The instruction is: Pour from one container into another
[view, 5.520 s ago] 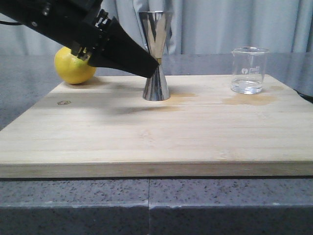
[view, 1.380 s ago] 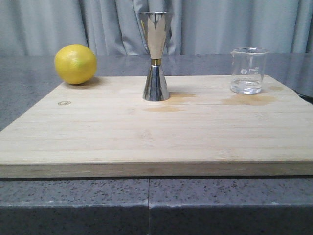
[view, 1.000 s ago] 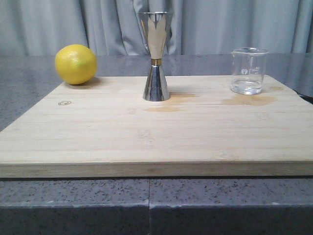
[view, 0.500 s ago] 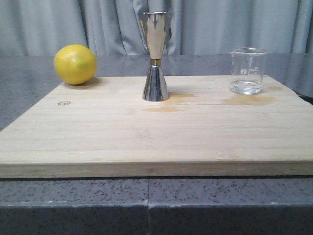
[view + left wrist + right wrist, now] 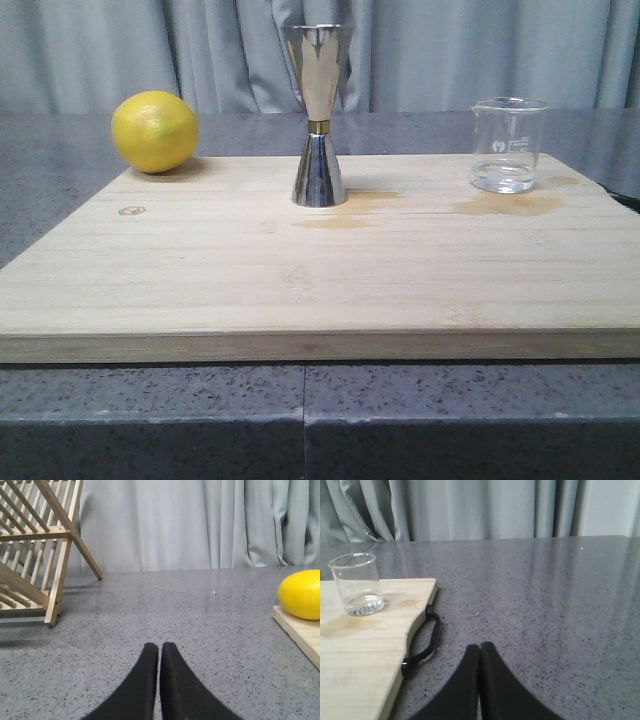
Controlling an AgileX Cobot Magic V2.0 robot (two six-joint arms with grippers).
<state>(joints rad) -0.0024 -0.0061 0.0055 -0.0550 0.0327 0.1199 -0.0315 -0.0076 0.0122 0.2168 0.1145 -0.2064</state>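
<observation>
The clear glass beaker point(image 5: 509, 144) stands upright at the back right of the wooden board point(image 5: 320, 280), with a little clear liquid at its bottom; it also shows in the right wrist view point(image 5: 357, 584). The polished steel jigger point(image 5: 319, 115) with a gold waist band stands upright at the back middle of the board. Neither arm appears in the front view. My left gripper point(image 5: 159, 647) is shut and empty over the grey counter left of the board. My right gripper point(image 5: 480, 646) is shut and empty over the counter right of the board.
A yellow lemon point(image 5: 154, 131) rests at the board's back left corner, also seen as the lemon point(image 5: 301, 594) in the left wrist view. A wooden drying rack point(image 5: 35, 545) stands on the counter beyond the left gripper. A black handle point(image 5: 425, 642) hangs on the board's right edge. Damp stains point(image 5: 510, 205) mark the board.
The left arm, which reached across to the jigger 5.5 s ago, has withdrawn out of the front view. Over the last second nothing on the board has moved.
</observation>
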